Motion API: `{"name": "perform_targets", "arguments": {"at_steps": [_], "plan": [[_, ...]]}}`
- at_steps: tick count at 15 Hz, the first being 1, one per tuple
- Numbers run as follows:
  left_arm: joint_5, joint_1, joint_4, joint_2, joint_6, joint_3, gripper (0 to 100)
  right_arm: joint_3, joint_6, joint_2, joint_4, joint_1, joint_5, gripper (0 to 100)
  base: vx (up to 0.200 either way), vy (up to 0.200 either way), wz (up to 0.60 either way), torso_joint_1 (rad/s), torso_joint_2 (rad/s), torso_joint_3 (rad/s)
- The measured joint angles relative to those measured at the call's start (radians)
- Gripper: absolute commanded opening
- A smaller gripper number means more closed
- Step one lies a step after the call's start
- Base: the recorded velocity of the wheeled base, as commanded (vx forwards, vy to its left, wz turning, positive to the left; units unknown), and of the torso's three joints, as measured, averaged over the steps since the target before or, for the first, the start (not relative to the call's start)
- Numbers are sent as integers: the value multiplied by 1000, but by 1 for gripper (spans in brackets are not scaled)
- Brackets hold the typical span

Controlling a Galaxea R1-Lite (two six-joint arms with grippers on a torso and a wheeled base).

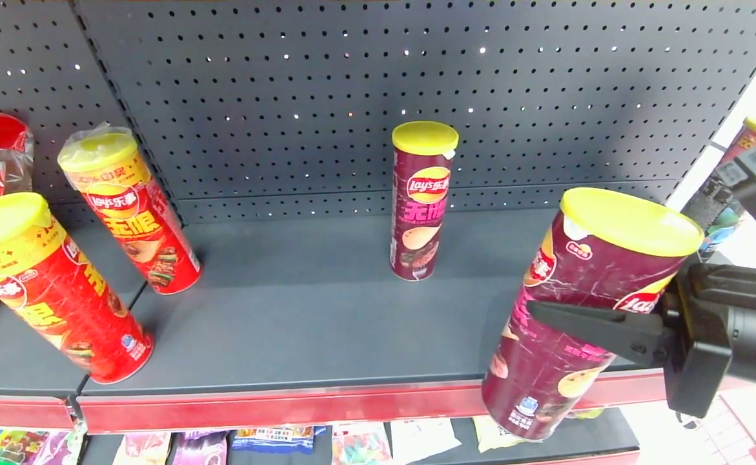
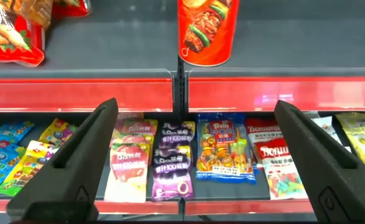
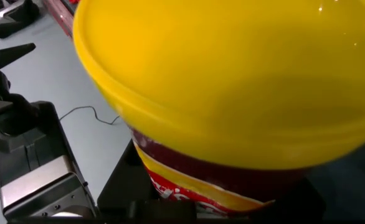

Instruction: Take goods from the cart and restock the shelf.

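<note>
A maroon cardboard crisp tube with a yellow plastic lid [image 1: 603,258] is pinched at mid-height by the right gripper [image 1: 565,303], one finger being seen across its front. It is held at about 4 o'clock of the dark grey metal shelf board [image 1: 300,323], tilted with its lid toward 1 o'clock. Its base hangs in front of and below the red front rail [image 1: 274,403] — not yet over the board.

For a clean placement, the tube should first be lifted until its base clears the rail, then righted and carried toward 10 o'clock. It is best set down on bare board near the matching upright maroon tube [image 1: 420,200] — but not touching it, since a tall tube is easily toppled. The grip should be released only once the base sits flat.

The left gripper [image 2: 195,124] is spread wide, with nothing between its fingers.
</note>
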Motion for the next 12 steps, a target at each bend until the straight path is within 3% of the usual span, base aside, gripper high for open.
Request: {"name": "perform_targets", "arguments": {"at_steps": [3, 12], "plan": [[0, 0, 0, 0, 0, 0, 100, -1, 0, -5, 0, 0, 0, 0, 133, 0, 0, 0, 0, 0], [0, 0, 0, 0, 0, 0, 100, 4, 0, -6, 0, 0, -1, 0, 0, 0, 0, 0, 0, 0]]}}
